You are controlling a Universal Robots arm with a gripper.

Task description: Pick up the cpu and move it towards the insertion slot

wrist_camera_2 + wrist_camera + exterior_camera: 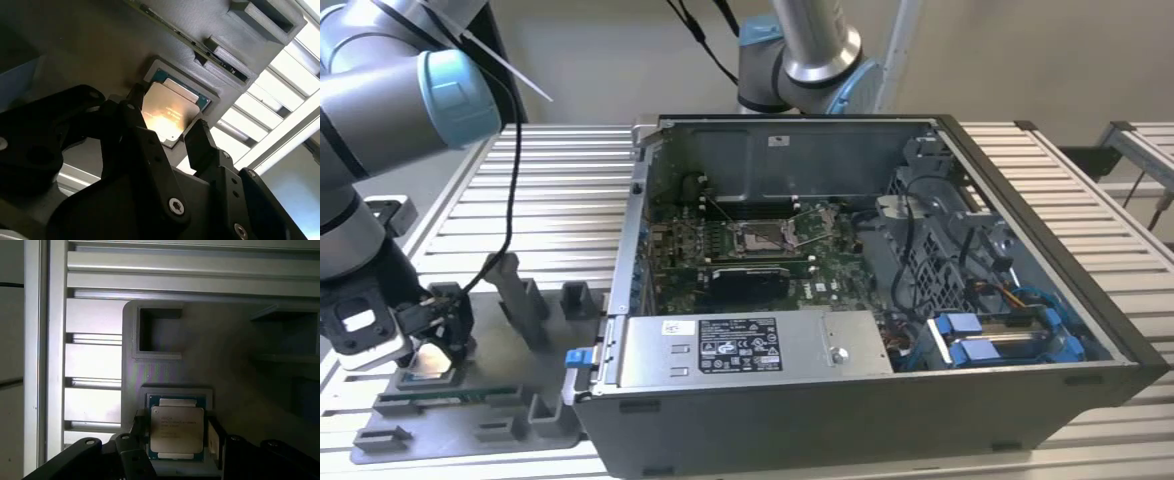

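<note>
Tool point(167, 127) nearest, straddling the cpu point(177, 429), which lies flat in the recess of the grey tray point(165, 375) on the table point(560, 180). Clenched or not: cannot tell. Grip should sit square on opposite edges, lift level. Insertion slot point(765, 237) well apart inside the computer case point(854, 400); case wall stands between, tray posts point(520, 290) near.

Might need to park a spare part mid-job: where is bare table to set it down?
Bare slatted table lies behind the grey tray, on the exterior view's left of the computer case, and along the case's other side. Crowded: the tray, where the gripper hangs over the cpu, and the case interior.
</note>
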